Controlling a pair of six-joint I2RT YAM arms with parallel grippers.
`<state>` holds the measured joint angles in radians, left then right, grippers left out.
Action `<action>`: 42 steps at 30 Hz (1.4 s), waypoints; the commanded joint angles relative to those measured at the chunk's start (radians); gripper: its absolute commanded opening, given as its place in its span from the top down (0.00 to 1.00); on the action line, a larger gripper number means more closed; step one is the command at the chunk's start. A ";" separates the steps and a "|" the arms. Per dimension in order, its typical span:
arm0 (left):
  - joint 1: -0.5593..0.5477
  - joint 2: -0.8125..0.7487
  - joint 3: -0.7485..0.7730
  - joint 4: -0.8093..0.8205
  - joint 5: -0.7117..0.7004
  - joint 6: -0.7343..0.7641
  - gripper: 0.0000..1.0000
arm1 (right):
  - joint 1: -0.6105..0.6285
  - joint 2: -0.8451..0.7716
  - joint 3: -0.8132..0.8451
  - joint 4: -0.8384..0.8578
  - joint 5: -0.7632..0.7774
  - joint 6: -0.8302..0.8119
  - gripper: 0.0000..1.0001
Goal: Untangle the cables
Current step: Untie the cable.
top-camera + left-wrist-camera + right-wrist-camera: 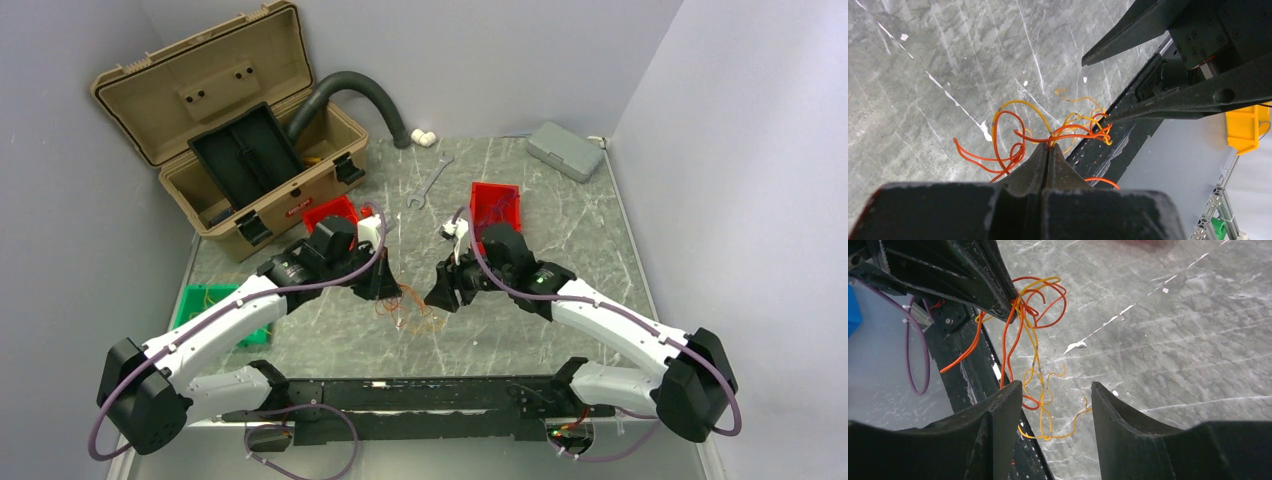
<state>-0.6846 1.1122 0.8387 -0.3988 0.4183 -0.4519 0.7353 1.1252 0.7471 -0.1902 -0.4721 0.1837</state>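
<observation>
Desk [585, 215], grey marbled top.

- Cables [412, 316]: a small loose tangle of thin orange and yellow strands, close to the near edge of the desk and about midway along it, between the two arms.
- Left gripper [1049, 149]: fingers pressed together, pinching several orange strands at the tips. Loops spill away from the pinch on both sides, and one orange strand trails back under the gripper.
- In the left wrist view part of the tangle crosses the black rail [430, 395] that runs along the near edge.
- Right gripper [1055, 402]: fingers [1005, 415] spread, a clear gap between them. Yellow and orange strands lie in that gap (I cannot tell whether any strand touches a pad). It sits just beside the left gripper, tips pointed at the tangle.
- Toward the far left corner: an open tan toolbox [240, 150].
- Mid-desk, toward the far edge: a wrench [430, 182] and a red bin [495, 205].
- At the left edge: a green bin [205, 300].
</observation>
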 commanded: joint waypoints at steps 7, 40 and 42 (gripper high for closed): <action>-0.006 -0.008 0.050 0.017 0.016 0.024 1.00 | 0.014 -0.105 -0.029 0.009 0.006 -0.045 0.43; -0.028 0.011 0.062 0.011 -0.010 0.015 0.97 | 0.084 -0.075 0.008 0.009 0.141 -0.012 1.00; -0.028 0.007 0.057 0.012 -0.023 0.013 0.91 | 0.082 -0.095 0.015 -0.017 0.184 -0.010 1.00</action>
<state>-0.7071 1.1255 0.8570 -0.4080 0.4168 -0.4461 0.8143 1.0721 0.7113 -0.2020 -0.3981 0.1677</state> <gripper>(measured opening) 0.037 0.010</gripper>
